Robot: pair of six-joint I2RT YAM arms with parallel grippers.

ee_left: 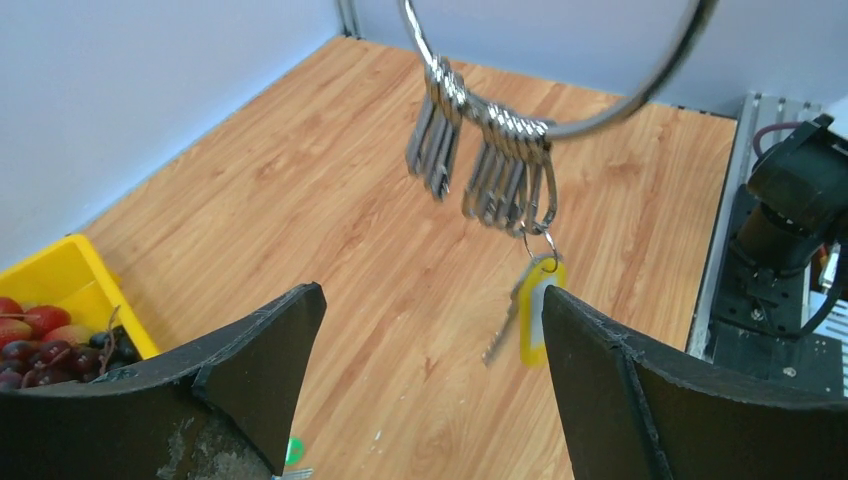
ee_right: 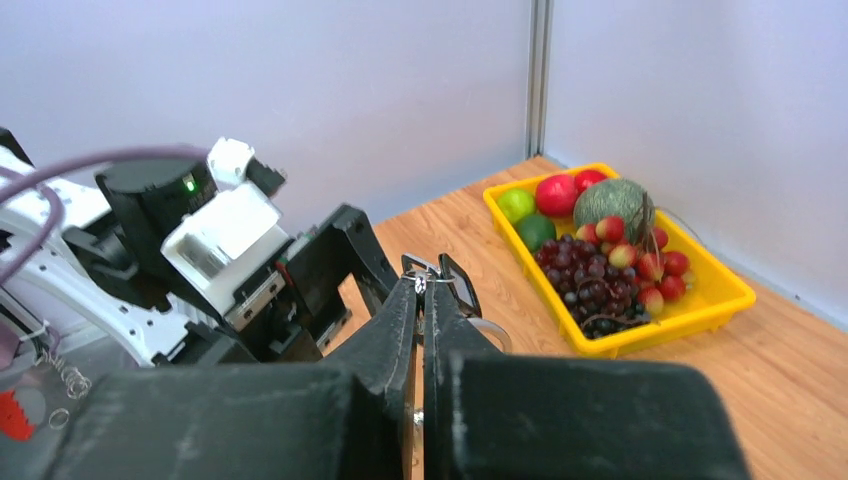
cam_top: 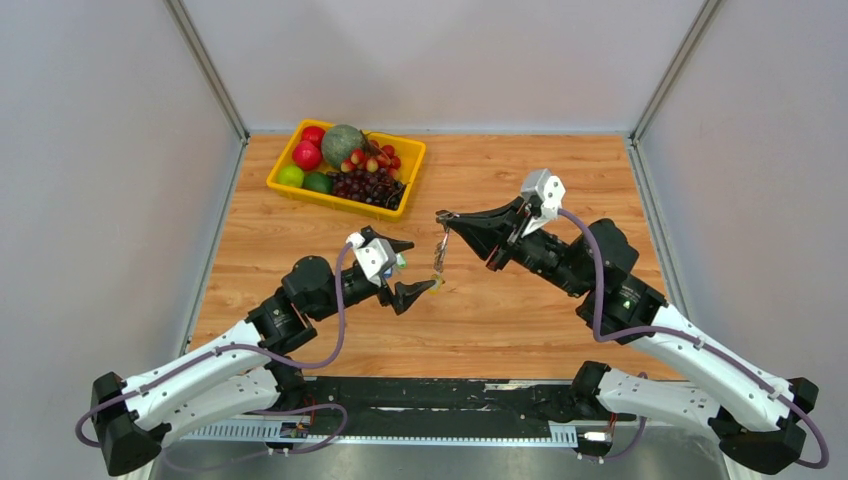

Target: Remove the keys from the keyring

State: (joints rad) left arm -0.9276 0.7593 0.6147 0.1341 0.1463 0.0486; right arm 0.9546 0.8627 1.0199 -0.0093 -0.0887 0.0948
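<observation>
Black fingers of the left gripper (ee_left: 430, 300) fill the near edge of the left wrist view, spread wide with nothing between them. Just past them hangs the keyring (ee_left: 600, 120), one thin silver loop held in the air over the middle of the table (cam_top: 560, 180) by the right gripper (cam_top: 445, 217), whose fingers are pressed together on the top of the wire. Two tight bunches of silver snap hooks on the low arc of the loop (edge-on, so I cannot count them exactly), plus one yellow-tagged key (ee_left: 535, 310) dangling lowest, near the right finger of the left gripper. Step in hand looks like the left gripper going for a key. Best bet is to centre the open fingers on the yellow tag, since it hangs free of the bunches, close on its flat faces and work it along the wire while the right gripper holds the loop steady. Also one yellow tray (cam_top: 283, 170) of fruit at far left: two red apples, two green limes, one melon, grapes
</observation>
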